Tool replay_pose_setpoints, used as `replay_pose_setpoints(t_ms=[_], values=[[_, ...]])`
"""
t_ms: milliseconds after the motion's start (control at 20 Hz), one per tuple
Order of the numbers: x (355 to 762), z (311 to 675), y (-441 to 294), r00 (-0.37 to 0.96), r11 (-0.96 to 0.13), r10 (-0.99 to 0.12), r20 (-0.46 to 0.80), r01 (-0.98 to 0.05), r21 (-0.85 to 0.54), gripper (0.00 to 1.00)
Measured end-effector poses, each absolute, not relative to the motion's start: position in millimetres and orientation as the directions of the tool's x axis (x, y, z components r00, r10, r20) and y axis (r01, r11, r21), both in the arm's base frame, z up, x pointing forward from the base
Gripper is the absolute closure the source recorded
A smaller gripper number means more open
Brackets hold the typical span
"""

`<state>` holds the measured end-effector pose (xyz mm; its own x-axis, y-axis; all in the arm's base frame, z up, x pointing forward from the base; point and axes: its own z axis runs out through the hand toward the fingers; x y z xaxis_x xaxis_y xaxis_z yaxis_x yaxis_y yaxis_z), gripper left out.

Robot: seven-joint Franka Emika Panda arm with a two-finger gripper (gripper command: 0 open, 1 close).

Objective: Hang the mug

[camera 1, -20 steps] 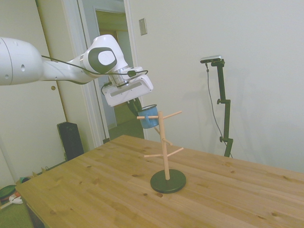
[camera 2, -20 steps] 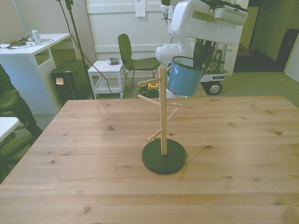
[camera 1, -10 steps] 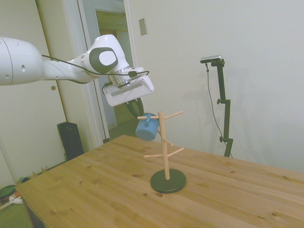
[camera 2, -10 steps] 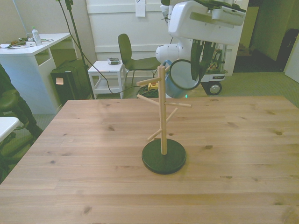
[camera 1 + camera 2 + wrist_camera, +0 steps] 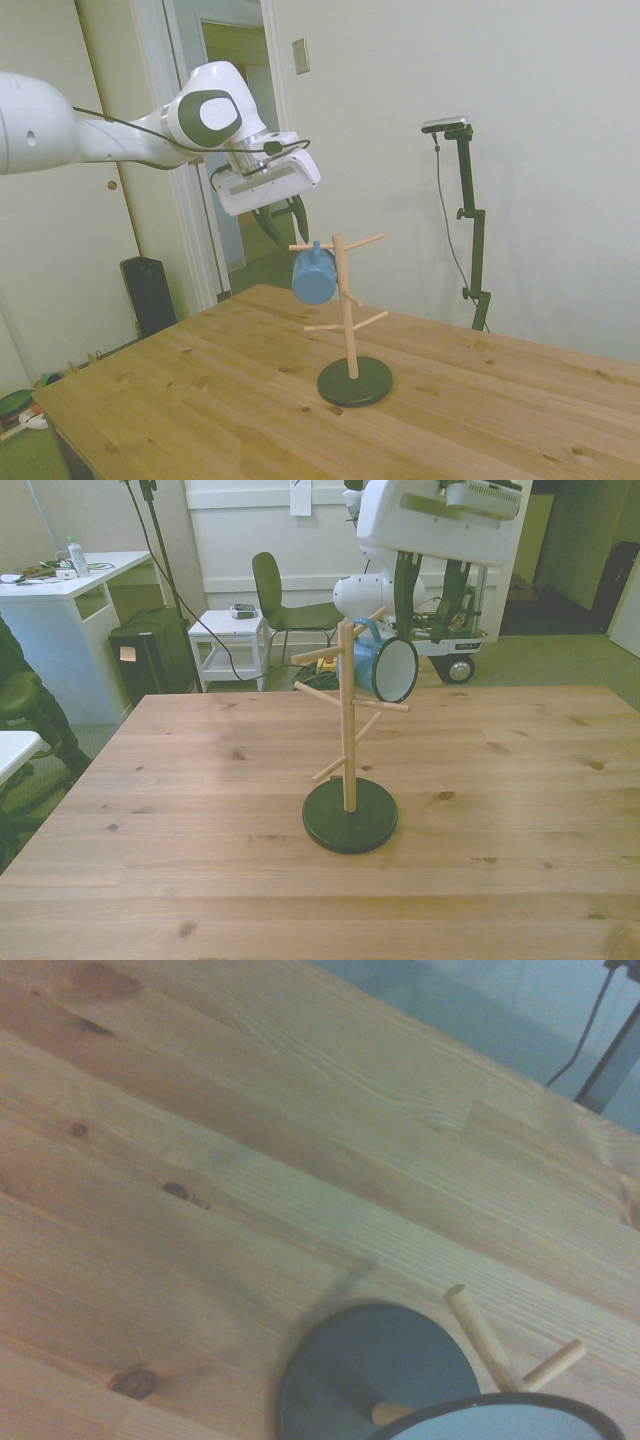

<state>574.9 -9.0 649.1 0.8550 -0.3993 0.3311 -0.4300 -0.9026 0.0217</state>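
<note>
The mug (image 5: 313, 274) hangs by its handle from an upper peg (image 5: 304, 246) of the stand (image 5: 352, 332), tipped on its side. In the front view its white mouth (image 5: 396, 669) faces the front view's right and slightly toward the camera, with the blue body (image 5: 364, 666) just beside the post. A second ago it sat upright between the fingers, rim up, and half a second ago it was already tilting off the peg with the fingers near it. Now it has swung farther round and rests on the peg alone.

The gripper (image 5: 429, 576) has lifted clear and sits above the mug, apart from it. Its two dark fingers (image 5: 402, 578) stand spread wide with nothing between them; earlier they came down around the mug's rim. In the side view the fingers (image 5: 299, 212) end just above the peg.

The stand's dark round base (image 5: 375, 1365) stays in place on the table (image 5: 200, 810). The wrist view shows that base, two lower pegs (image 5: 478, 1336) and the mug's dark rim (image 5: 500, 1410) at the picture's edge.
</note>
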Motion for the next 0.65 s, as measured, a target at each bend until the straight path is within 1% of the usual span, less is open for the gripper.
replay_pose_setpoints(t_ms=[150,350,450,650], values=[[551,667,1,0.836,-0.906,-0.394,0.383,-0.423,-0.009,0.0],[503,675,28,0.802,-0.901,-0.409,0.436,-0.429,-0.055,0.0],[475,668,52,0.781,-0.894,-0.424,0.459,-0.442,-0.074,0.0],[431,630,89,0.753,-0.877,-0.458,0.472,-0.468,-0.105,0.0]])
